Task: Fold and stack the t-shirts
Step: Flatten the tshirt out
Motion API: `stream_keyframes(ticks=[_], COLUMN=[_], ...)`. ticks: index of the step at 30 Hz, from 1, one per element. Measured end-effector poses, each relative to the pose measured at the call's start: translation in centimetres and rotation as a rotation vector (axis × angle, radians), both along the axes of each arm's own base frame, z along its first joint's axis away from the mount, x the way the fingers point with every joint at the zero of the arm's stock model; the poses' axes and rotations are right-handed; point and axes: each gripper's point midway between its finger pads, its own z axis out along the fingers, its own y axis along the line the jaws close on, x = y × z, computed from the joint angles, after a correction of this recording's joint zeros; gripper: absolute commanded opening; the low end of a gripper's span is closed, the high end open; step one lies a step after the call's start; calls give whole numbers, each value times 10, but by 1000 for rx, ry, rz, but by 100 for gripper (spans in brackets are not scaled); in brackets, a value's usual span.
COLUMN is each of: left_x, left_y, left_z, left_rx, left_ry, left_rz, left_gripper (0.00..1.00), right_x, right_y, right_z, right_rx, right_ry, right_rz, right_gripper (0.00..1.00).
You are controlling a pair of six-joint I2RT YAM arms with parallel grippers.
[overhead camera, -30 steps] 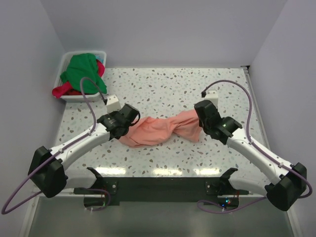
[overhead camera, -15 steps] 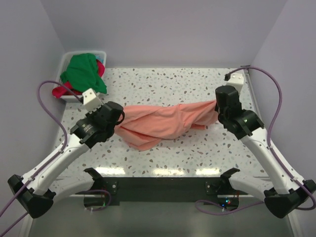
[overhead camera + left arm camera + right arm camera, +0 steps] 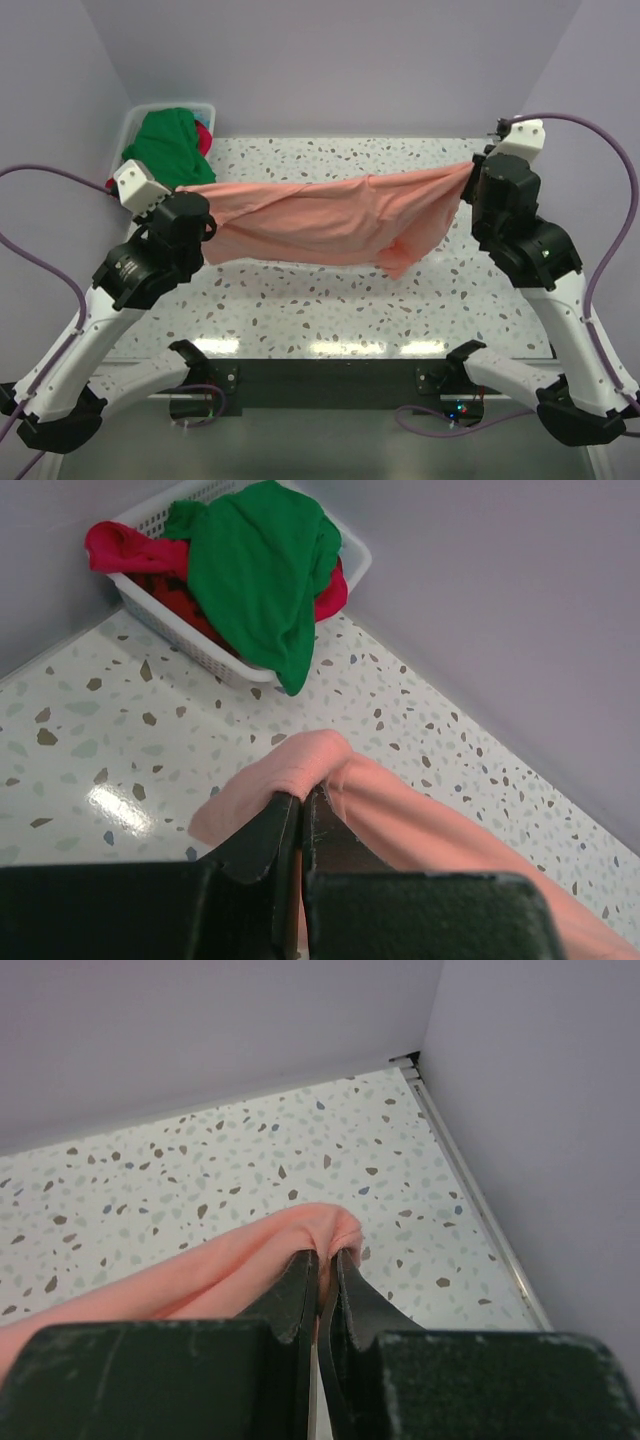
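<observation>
The salmon-pink t-shirt (image 3: 330, 215) hangs stretched in the air between both arms, sagging lower toward its right end. My left gripper (image 3: 182, 200) is shut on its left end, where pink cloth (image 3: 300, 765) bunches over the closed jaws (image 3: 300, 798). My right gripper (image 3: 470, 168) is shut on the right end, and a fold of pink cloth (image 3: 300, 1230) is pinched at the tips (image 3: 326, 1258). The bright green t-shirt (image 3: 168, 143) (image 3: 260, 570) and the red-magenta t-shirt (image 3: 128, 185) (image 3: 120, 548) lie heaped in the tub.
A white plastic tub (image 3: 160, 196) (image 3: 190, 640) sits in the back left corner of the speckled table (image 3: 330, 300). Lilac walls close in the back and both sides. A raised rail (image 3: 470, 1200) runs along the table's right edge.
Both arms have risen and spread apart, left arm leftward and right arm to the back right. The pink shirt went from a twisted bundle on the table to a stretched, lifted span.
</observation>
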Motion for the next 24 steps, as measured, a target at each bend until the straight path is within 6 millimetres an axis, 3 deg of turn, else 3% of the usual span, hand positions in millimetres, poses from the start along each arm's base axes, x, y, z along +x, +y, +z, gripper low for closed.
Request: stream_keyframes(ticks=[10,16,21,24], left_x=[-21,-23,-3,19], left_y=[13,12,0,-12], left_z=[19,30,36,24], left_rx=[-39,-15,36,65], left_ry=[-61,-81,-78,-49], left_rz=[-34,-82,-76,-44], left_gripper=[0,0,0,0], right_x=[-41,-63,-52,-28], right_y=[-19,-25,-22,-19], right_z=[58,75,76,56], right_rx=[53,73,64,56], right_ry=[-148,-215,-222,-199], right_rz=[34,76,62,-8], right_gripper=[0,0,0,0])
